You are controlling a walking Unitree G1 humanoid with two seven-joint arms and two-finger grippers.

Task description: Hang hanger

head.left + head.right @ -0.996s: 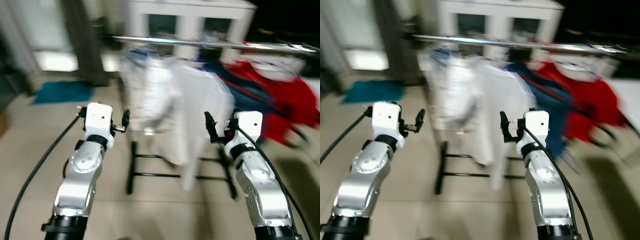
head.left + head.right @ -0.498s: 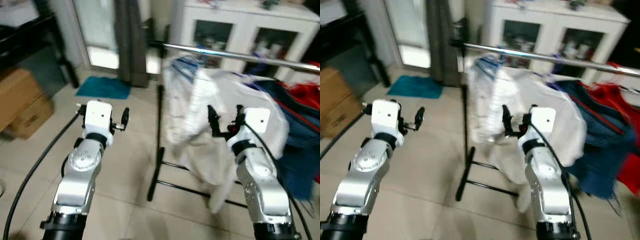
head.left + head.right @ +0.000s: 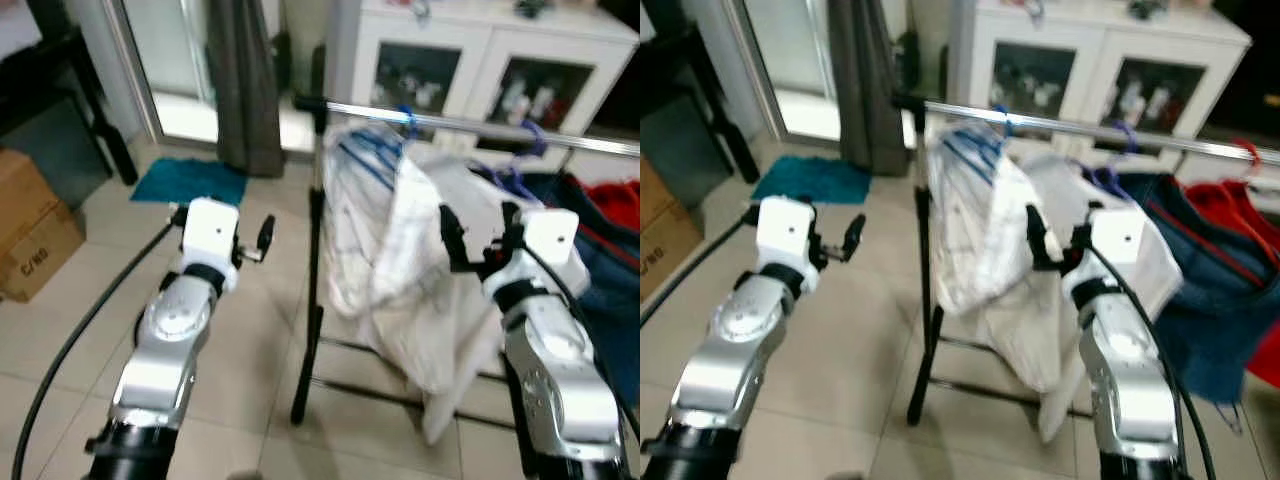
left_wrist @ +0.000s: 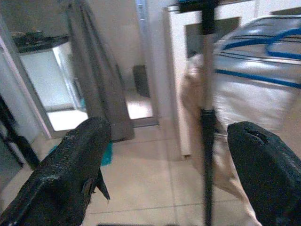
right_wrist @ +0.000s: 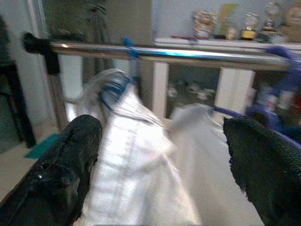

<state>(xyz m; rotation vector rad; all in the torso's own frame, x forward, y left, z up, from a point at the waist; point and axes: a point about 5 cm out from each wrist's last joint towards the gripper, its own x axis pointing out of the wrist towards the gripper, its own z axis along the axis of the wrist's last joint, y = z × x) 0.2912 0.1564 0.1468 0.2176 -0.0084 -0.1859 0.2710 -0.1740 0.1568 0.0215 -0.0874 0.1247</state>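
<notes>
A silver clothes rail (image 3: 470, 125) on a black post (image 3: 318, 230) runs across in front of me. A blue hanger (image 3: 375, 150) carries a white striped garment (image 3: 385, 240) at the rail's left end. Beside it hangs a purple hanger (image 3: 520, 178) with more white cloth, then blue (image 3: 1205, 260) and red (image 3: 1240, 205) clothes. My left gripper (image 3: 245, 240) is raised left of the post, open and empty; the post stands between its fingers (image 4: 75, 165) in the left wrist view. My right gripper (image 3: 478, 232) is open and empty in front of the white garments, below the rail (image 5: 160, 51).
A white cabinet with glass doors (image 3: 470, 70) stands behind the rail. A grey curtain (image 3: 240, 90) and a teal mat (image 3: 190, 182) lie at the back left. A cardboard box (image 3: 30, 240) sits on the tiled floor at the left. The rack's black foot (image 3: 300, 400) reaches toward me.
The whole picture has shifted and sharpened as the camera moved; the rail's left end and post now sit near the middle. Both arms stay raised with open, empty fingers.
</notes>
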